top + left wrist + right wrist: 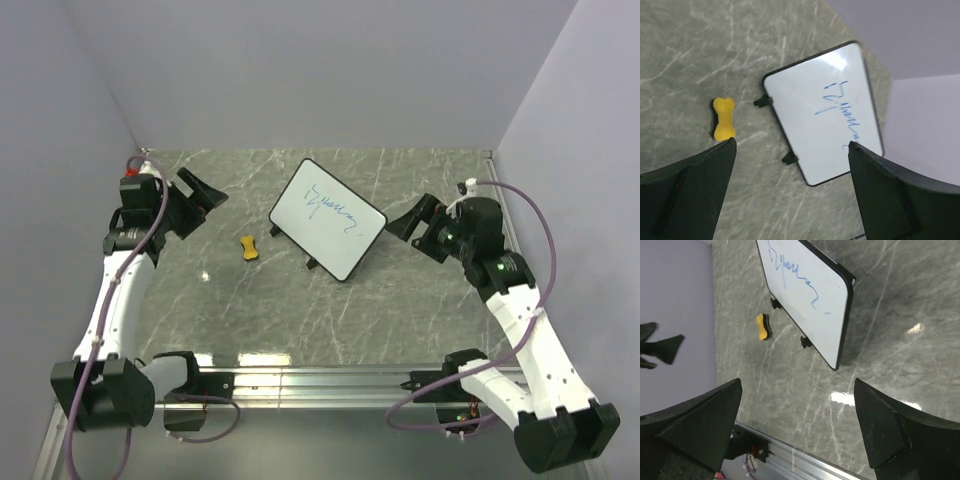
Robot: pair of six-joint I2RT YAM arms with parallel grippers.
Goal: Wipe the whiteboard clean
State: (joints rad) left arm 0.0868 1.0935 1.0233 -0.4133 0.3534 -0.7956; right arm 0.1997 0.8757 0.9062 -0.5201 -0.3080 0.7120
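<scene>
**whiteboard between two open grippers, untouched**

top view: the whiteboard (pixel 328 218) lies face up on the grey marbled table (pixel 400 310), in its far middle part and turned diagonally. blue writing (pixel 335 208) runs across the white face. the left gripper (pixel 205 190) hangs to the left of the board and the right gripper (pixel 408 222) to its right, so the board sits between them. both are apart from it, and the right one is the nearer. each pair of jaws stands wide and holds nothing.

a small yellow eraser (pixel 248 247) lies on the table just beside the board's lower left edge, where two small black feet stick out – that is, between the left gripper and the board.

left wrist view: the board appears beyond the spread fingers (pixel 690 190), reaching towards the right-hand one, and the eraser lies close above the left-hand fingertip.

right wrist view: the board lies well beyond the gap between the fingers (pixel 700 425), with its writing towards the top – the eraser is to its left.
</scene>
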